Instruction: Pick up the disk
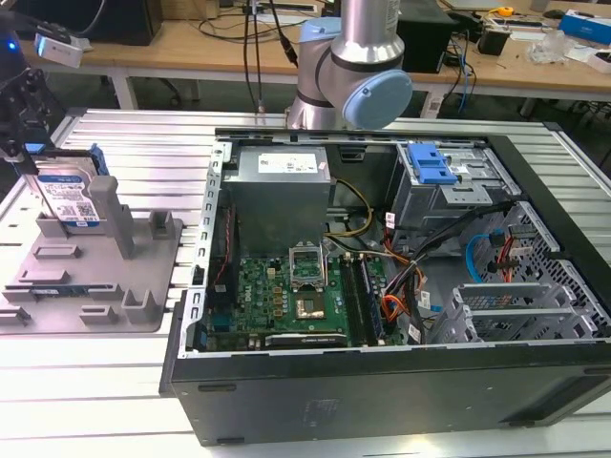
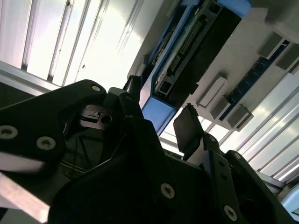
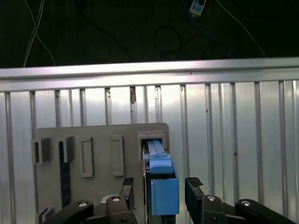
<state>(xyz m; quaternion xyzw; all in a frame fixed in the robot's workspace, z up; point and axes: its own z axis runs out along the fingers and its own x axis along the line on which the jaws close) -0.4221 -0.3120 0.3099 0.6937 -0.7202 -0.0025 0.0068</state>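
Lower disk (image 1: 72, 198) likely inside holder (image 1: 95, 277)

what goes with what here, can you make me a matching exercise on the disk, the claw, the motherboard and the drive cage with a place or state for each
Things:
1. disk
2. claw
3. motherboard
4. drive cage

Places or states:
a. green, lying flat inside the open computer case
b. open, straddling the disk's blue end
c. standing on edge in the grey holder
d. metal with a blue latch, inside the case toward the exterior view's right

Pairs: 1-c, 2-b, 3-a, 4-d
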